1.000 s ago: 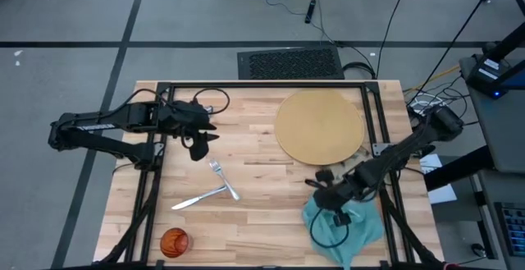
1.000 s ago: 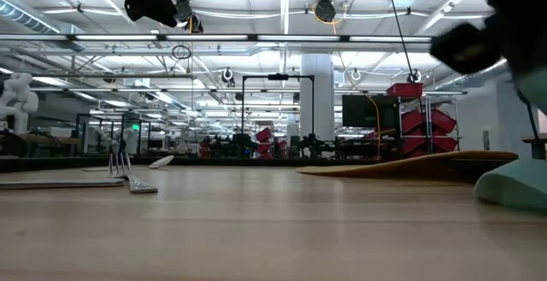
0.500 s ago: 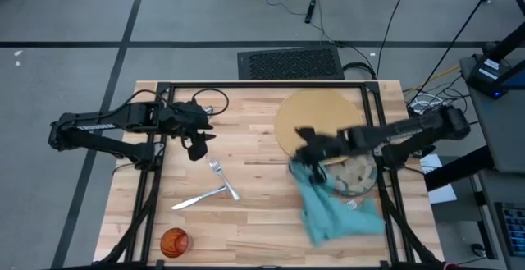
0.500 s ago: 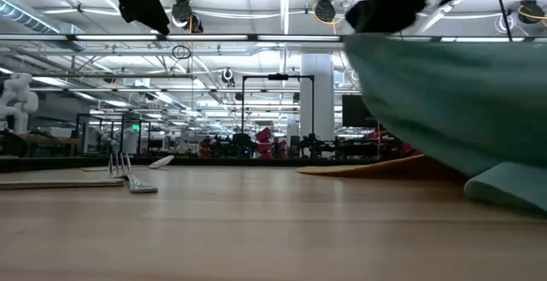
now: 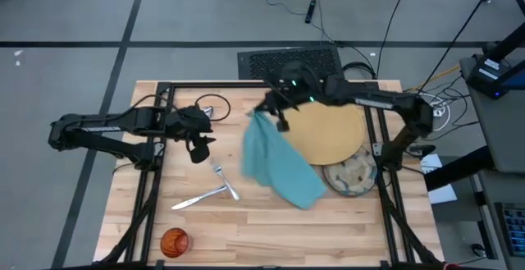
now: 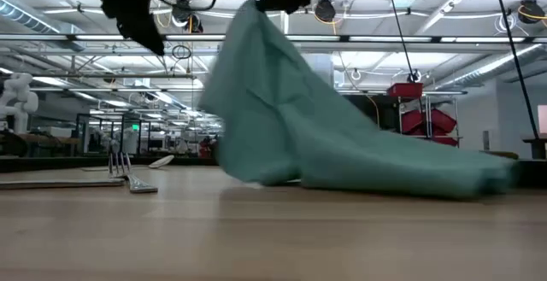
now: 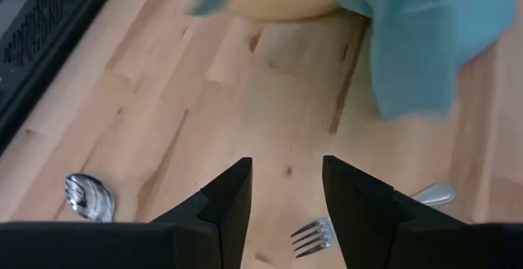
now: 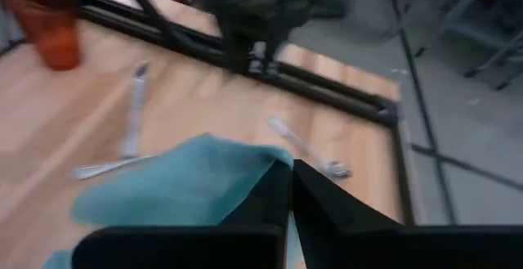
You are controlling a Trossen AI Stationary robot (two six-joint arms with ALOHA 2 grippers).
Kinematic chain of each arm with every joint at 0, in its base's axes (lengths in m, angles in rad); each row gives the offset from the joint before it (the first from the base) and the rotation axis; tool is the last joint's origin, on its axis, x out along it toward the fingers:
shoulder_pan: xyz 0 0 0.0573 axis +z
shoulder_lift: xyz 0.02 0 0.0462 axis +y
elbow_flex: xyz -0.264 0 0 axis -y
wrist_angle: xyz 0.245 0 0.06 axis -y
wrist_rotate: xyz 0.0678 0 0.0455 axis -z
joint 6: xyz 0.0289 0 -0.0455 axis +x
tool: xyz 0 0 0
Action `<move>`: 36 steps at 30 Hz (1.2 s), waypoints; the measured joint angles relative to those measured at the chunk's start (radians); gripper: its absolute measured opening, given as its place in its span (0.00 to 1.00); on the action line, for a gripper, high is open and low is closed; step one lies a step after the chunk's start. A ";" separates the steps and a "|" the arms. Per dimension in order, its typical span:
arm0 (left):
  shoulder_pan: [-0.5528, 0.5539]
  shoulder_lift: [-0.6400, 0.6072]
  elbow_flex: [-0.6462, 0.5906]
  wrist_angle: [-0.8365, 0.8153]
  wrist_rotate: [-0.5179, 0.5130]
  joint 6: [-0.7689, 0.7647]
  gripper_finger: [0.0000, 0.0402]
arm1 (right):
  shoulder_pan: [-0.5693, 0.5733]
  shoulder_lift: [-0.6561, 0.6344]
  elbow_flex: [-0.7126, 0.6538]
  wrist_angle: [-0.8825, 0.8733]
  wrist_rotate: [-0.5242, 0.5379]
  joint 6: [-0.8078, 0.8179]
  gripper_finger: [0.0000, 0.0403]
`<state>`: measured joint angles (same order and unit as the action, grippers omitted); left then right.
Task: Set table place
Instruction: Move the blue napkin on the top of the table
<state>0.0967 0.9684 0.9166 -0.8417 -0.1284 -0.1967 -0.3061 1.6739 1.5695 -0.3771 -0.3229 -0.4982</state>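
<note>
**Napkin swung across table by R arm**

Since a sec ago the right gripper (image 5: 264,115) has swept from the near-right corner of the table (image 5: 246,229) up to the far side, dragging the teal napkin (image 5: 277,162) with it; that move uncovers the glass bowl (image 5: 351,174), which sat under the cloth before. L arm has lowered a little.

R gripper: fingers clenched on one corner of the napkin, up off the wood near the far-left edge of the round tan mat (image 5: 328,130). Cloth hangs from that corner and trails diagonally toward table centre; its lower end lies on the wood just beside the mat's near-left edge. Low view shows the napkin (image 6: 325,127) draped from high at the pinch down to the tabletop.

Bowl sits just off the mat's near-right edge, by the right frame rail.

Left gripper (image 5: 197,147) hovers above the left-centre of the table, fingers parted w/ nothing between them. Its wrist view looks down on bare wood, w/ fork tines (image 7: 315,236) below and the spoon (image 7: 88,197) off to one side.

Fork (image 5: 221,177) and knife (image 5: 197,198) lie crossing each other on the wood near the left gripper, btw it and the near edge. Orange cup (image 5: 174,242) stands at the near-left corner, well apart from the rest.
</note>
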 joint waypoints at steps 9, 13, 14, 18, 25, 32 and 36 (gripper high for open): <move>-0.001 0.000 -0.119 0.066 0.000 -0.034 0.34 | -0.129 0.215 0.464 -0.069 -0.153 -0.015 0.00; -0.001 0.000 -0.137 0.078 0.000 -0.033 0.34 | -0.161 0.301 0.637 -0.089 -0.221 0.022 0.00; -0.001 0.000 -0.137 0.086 0.000 -0.033 0.34 | -0.167 0.321 0.672 -0.089 -0.241 0.033 0.00; -0.001 0.000 -0.137 0.130 0.000 -0.030 0.34 | -0.171 0.388 0.767 -0.087 -0.301 0.063 0.00; -0.001 0.000 -0.137 0.132 0.000 -0.025 0.34 | -0.196 0.487 0.785 -0.379 -0.260 0.097 0.08; -0.001 0.000 -0.137 0.135 -0.007 0.003 0.34 | -0.218 0.521 0.785 -0.520 -0.184 0.098 0.46; -0.001 0.000 -0.137 0.142 -0.011 0.005 0.34 | -0.214 0.465 0.785 -0.600 -0.028 0.085 0.54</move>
<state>0.0959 0.9684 0.7795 -0.7002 -0.1392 -0.1913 -0.5205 2.1384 2.3550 -0.9775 -0.3507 -0.4137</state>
